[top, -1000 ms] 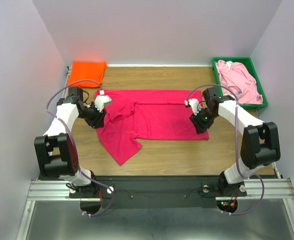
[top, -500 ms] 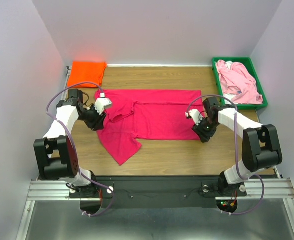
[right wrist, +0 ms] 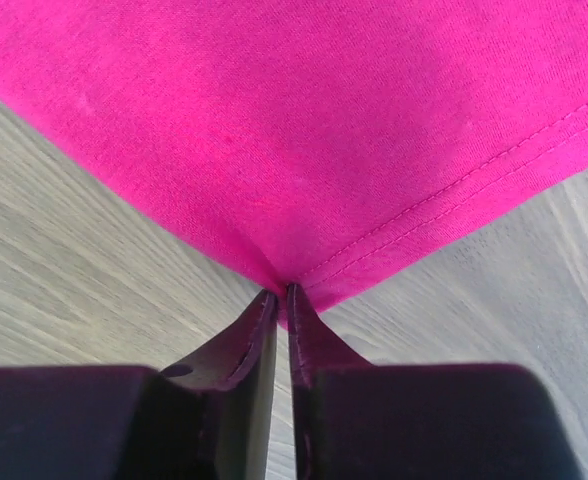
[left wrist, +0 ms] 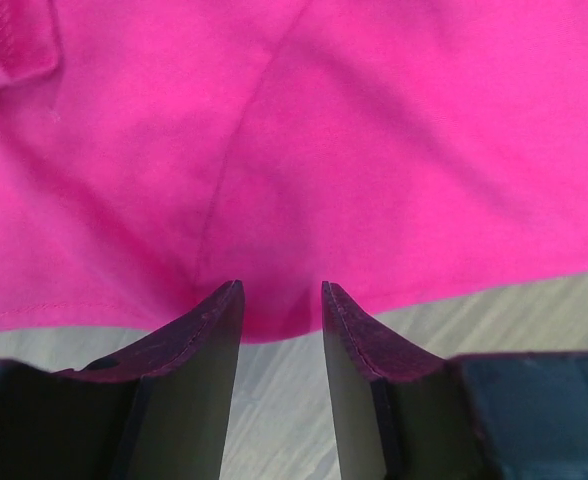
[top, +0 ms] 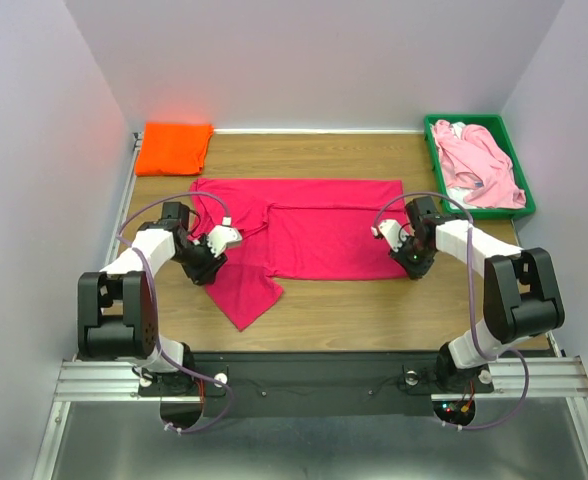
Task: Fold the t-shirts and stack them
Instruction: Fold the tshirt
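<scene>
Fingers (right wrist: pixel 246 345) of our right gripper (right wrist: pixel 282 293) pinch the crimson t-shirt (top: pixel 319 225) at its near right corner. Our left gripper (left wrist: pixel 282 290) stands spread over its left hem. We see it flat mid-table (top: pixel 374 305), the orange t-shirt (top: pixel 174 147) at the far left corner, and the pink t-shirt (top: pixel 479 165) in the green tray (top: pixel 526 208) at the far right.

— What's at the far right?
— A green tray (top: pixel 474 118), on the table's (top: pixel 314 150) far right corner, close by the right wall (top: pixel 574 120).
— And the table itself?
— Brown wood grain, closed in by pale walls at the back and both sides.
— The near edge?
— A black strip (top: pixel 314 362), then an aluminium rail (top: pixel 104 378) running across, with a dull metal sheet (top: pixel 314 445) below it.
</scene>
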